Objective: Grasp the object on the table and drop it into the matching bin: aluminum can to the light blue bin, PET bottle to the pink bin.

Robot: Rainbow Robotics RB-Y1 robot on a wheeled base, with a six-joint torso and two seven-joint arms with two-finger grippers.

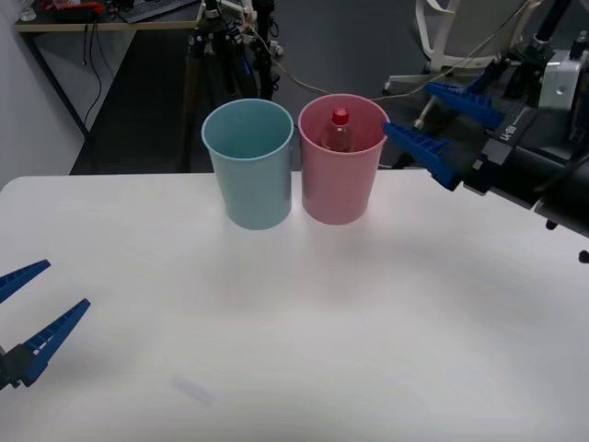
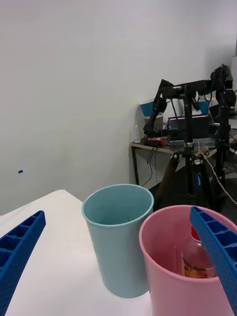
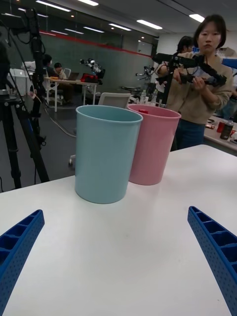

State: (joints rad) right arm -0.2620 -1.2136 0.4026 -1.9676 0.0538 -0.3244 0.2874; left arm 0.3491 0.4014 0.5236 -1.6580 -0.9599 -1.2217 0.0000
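Observation:
The PET bottle, clear with a red cap, stands inside the pink bin at the table's far edge; in the right wrist view the bottle shows within the pink bin. The light blue bin stands just left of the pink one, touching it or nearly so. My right gripper hangs open, raised just right of the pink bin's rim, nothing between its blue fingers. My left gripper hangs open well above the near left of the table. The left wrist view shows the light blue bin and pink bin ahead.
Behind the table's far edge stand black tripods, cables and a white chair. A desk is at the back left. A person stands beyond the table in the left wrist view.

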